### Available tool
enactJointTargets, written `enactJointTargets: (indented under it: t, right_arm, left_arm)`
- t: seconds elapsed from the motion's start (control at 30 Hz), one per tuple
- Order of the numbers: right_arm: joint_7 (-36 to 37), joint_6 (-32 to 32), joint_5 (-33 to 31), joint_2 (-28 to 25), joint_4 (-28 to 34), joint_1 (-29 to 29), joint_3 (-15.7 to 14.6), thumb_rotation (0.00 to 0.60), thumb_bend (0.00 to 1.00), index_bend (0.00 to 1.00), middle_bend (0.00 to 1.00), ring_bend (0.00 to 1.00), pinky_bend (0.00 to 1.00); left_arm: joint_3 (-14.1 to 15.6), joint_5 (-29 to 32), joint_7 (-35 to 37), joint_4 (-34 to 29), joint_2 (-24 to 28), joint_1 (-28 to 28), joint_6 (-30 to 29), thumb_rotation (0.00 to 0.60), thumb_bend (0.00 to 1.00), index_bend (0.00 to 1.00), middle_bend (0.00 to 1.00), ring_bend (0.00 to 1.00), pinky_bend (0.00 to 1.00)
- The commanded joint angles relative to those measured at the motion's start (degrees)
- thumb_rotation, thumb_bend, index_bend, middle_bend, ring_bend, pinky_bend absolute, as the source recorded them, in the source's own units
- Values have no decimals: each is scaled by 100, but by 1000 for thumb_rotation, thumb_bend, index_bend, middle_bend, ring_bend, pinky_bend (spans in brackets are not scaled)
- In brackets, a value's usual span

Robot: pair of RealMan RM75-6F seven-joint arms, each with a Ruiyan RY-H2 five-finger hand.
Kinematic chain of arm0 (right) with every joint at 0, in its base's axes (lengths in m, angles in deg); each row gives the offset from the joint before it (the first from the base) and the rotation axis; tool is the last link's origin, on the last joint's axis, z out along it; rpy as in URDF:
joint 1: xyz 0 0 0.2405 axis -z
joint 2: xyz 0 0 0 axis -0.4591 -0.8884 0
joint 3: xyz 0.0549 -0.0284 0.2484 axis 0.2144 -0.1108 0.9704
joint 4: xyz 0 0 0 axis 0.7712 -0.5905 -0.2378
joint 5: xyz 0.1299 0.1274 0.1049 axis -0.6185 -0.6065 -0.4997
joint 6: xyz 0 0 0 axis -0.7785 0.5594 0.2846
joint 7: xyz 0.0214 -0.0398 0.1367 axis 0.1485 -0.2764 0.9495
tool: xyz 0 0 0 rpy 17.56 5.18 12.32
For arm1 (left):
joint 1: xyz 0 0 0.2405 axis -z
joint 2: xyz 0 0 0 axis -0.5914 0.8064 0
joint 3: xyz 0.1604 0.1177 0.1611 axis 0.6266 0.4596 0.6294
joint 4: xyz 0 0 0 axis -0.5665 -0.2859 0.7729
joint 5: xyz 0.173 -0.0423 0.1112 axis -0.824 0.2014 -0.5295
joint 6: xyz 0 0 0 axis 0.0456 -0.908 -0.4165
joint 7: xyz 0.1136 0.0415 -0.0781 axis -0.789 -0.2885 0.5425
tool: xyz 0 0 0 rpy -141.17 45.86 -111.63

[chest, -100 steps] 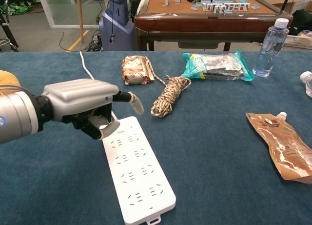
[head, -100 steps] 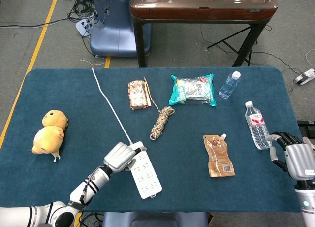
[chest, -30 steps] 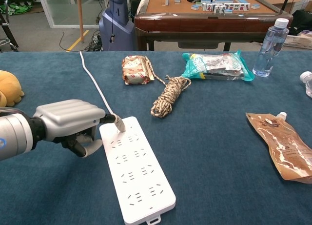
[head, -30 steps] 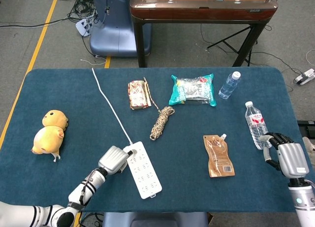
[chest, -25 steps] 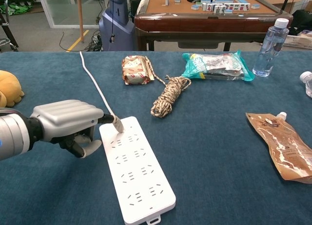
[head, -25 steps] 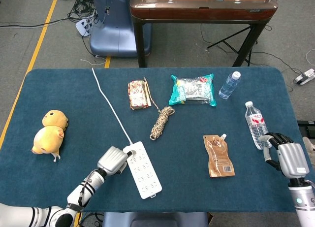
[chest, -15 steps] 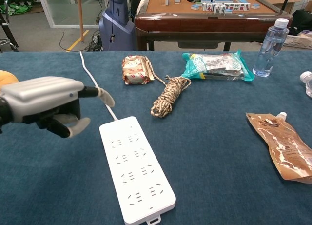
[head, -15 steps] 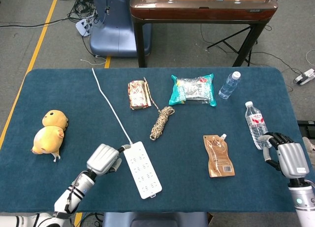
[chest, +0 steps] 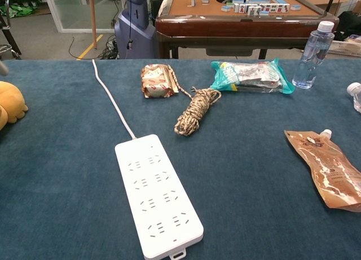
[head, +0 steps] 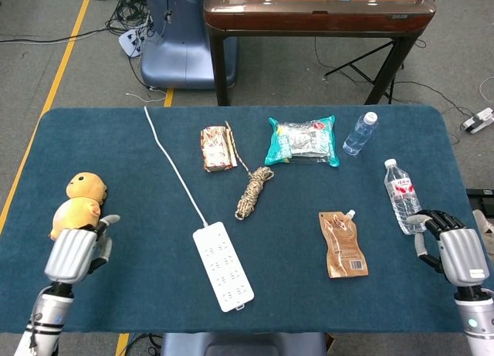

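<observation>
A white power strip [head: 222,266] [chest: 158,195] lies near the table's front edge, and its cable [head: 174,167] [chest: 110,96] runs off to the far side. My left hand [head: 73,254] hovers at the front left corner just below a yellow plush toy [head: 77,205] [chest: 8,105]. It holds nothing and one finger sticks out. My right hand [head: 455,252] sits at the front right with its fingers loosely bent. It is empty, and it is close to the base of a lying water bottle [head: 403,195] without gripping it.
On the blue table [head: 309,194] lie a coiled rope [head: 253,190] [chest: 196,109], a brown snack packet [head: 217,147] [chest: 156,80], a teal packet [head: 302,140] [chest: 248,75], a small bottle [head: 360,133] [chest: 313,47] and a brown spout pouch [head: 342,244] [chest: 327,167]. A brown table [head: 316,8] stands behind.
My left hand has drawn away from the power strip's cable end, leftward to the front corner by the plush toy, almost out of the chest view. The strip and the right hand stay put.
</observation>
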Motion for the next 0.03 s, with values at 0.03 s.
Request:
enactJointTargets:
  t: [0.03]
  right_arm:
    - [-19,-15,4,-2,7,-2,-6,600,524,396,370,318,414]
  left_arm:
    - [194,-55,40,59,161,-360,-200,600,560,375,658,611,899]
